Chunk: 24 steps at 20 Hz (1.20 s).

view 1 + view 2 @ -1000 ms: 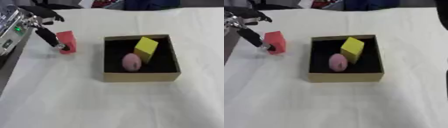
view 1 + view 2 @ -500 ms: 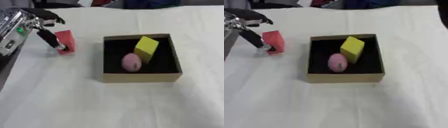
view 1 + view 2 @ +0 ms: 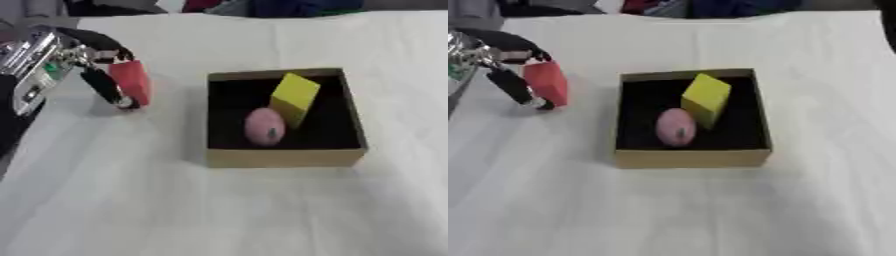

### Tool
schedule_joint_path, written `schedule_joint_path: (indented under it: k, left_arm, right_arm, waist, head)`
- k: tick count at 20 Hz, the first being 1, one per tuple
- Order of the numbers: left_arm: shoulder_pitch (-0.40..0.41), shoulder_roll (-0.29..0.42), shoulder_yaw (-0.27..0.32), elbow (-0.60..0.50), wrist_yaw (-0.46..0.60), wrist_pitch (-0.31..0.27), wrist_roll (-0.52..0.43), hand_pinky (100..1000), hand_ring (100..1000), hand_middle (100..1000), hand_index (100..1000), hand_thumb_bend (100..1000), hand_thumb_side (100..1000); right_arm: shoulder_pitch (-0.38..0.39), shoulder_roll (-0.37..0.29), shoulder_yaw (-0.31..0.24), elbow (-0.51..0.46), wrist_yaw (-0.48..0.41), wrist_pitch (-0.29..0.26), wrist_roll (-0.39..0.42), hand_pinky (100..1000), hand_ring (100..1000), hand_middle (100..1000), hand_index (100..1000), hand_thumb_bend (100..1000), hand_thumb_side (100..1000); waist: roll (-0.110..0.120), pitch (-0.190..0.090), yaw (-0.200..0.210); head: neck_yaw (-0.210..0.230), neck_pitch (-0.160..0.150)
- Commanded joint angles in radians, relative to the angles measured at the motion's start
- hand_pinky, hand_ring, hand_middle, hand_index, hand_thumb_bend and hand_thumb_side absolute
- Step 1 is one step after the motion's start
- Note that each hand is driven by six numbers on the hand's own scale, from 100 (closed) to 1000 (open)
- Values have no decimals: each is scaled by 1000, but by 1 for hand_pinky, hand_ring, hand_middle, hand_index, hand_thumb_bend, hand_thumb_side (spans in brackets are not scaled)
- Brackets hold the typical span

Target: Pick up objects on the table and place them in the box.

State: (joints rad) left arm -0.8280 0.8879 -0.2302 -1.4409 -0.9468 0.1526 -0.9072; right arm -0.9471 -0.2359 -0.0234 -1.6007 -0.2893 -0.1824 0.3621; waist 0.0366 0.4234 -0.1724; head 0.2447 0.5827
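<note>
Left eye view: left hand (image 3: 92,65) at ten o'clock pinches a red rectangular block (image 3: 131,83); its wrist is cut off. Open brown cardboard box (image 3: 282,157) holds a yellow cube (image 3: 294,93) and a pink egg-shaped object (image 3: 263,126). Right eye view: white tablecloth (image 3: 667,210); the block's underside is hidden.

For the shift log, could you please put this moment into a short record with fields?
Surface: white cloth-covered table
Container: brown cardboard box with a black inside
In the box: yellow block, tilted; pink egg-shaped object
Outside the box: red block, left of the box
Left hand: fingers pinching the red block
Right hand: not in view
</note>
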Motion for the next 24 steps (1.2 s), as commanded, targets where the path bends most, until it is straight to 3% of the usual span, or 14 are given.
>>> schedule_joint_path:
  k: [1,9,16,20,21,24]
  left_arm:
    - [-21,20,6,-8,15,0,0,833,895,849,945,492,571]
    - [-30,13,5,-10,-6,12,0,805,840,706,861,356,482]
    - [-35,8,3,-15,-22,5,0,749,796,638,820,179,321]
    - [-39,7,5,-26,-27,11,0,729,772,595,793,118,303]
    - [-41,6,6,-29,-27,14,0,715,759,575,782,100,338]
    - [-47,6,11,-45,-23,24,0,692,741,544,757,100,313]
  right_arm:
    - [-21,-23,0,-6,-2,-1,0,982,850,600,706,100,801]
    - [-20,-22,0,-7,-3,1,2,984,851,600,707,100,798]
    - [-19,-19,0,-9,-4,2,1,984,851,600,707,100,798]
    - [-12,-14,0,-13,-4,3,-1,984,851,600,707,100,795]
    - [-9,-12,0,-15,-4,4,-2,984,851,600,707,100,793]
    - [0,-8,-1,-21,-5,7,-4,984,851,600,707,100,789]
  waist:
    - [-1,-21,-1]
    - [-2,-20,-1]
    - [-4,-22,0]
    - [-4,-29,1]
    - [-4,-32,2]
    - [-3,-42,4]
  head:
    - [4,-12]
    - [3,-14]
    - [1,-11]
    - [0,-7]
    - [-1,-5]
    - [-5,3]
